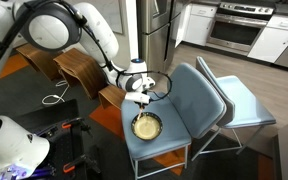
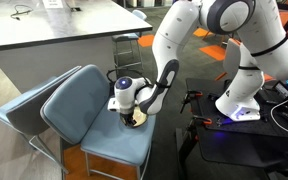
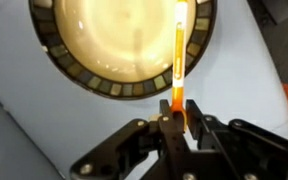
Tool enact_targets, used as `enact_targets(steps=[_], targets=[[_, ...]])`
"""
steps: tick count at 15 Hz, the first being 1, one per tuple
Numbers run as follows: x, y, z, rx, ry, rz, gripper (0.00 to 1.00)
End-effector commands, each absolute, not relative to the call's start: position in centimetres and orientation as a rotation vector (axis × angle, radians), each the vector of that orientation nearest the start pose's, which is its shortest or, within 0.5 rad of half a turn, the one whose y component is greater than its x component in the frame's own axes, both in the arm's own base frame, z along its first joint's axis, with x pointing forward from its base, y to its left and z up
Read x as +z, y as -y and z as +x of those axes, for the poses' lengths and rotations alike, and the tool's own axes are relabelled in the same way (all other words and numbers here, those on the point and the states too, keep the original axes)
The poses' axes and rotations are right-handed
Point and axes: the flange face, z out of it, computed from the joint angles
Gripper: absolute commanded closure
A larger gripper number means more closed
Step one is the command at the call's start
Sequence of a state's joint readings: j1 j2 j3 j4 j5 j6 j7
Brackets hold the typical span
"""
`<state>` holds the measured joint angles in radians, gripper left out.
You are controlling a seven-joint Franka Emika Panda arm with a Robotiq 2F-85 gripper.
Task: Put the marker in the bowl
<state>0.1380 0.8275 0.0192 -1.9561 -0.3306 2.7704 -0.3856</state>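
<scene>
The bowl (image 3: 119, 40) is round and shallow, pale yellowish inside with a darker patterned rim, and sits on a blue chair seat (image 3: 44, 130). It also shows in both exterior views (image 1: 146, 126) (image 2: 137, 117). My gripper (image 3: 180, 118) is shut on the orange marker (image 3: 180, 50), which reaches from the jaws across the bowl's right rim. In an exterior view the gripper (image 1: 141, 97) hangs just above the bowl. In an exterior view the gripper (image 2: 125, 110) partly hides the bowl.
The blue chair (image 1: 184, 95) has a backrest behind the bowl, and a second similar chair (image 1: 239, 100) stands beside it. A wooden piece (image 1: 74, 68) and cables lie near the arm's base. A grey counter (image 2: 54, 25) stands beyond the chairs.
</scene>
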Motion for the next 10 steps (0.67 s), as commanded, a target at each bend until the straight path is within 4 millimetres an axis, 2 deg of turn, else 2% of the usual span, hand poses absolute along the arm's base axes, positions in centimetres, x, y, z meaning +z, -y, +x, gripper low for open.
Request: enact_targets(steps=[1, 4, 5, 7, 10], targets=[[4.4, -7.8, 57.1, 0.017, 1.236, -3.018, 0.95], [3.6, -5.5, 57.2, 0.036, 1.141, -3.066, 0.95], [3.5, -5.2, 57.2, 0.04, 1.124, -3.074, 0.54], [3.3, -5.3, 57.2, 0.04, 1.107, -3.087, 0.46], [3.0, -6.9, 56.4, 0.049, 1.133, -3.048, 0.22]])
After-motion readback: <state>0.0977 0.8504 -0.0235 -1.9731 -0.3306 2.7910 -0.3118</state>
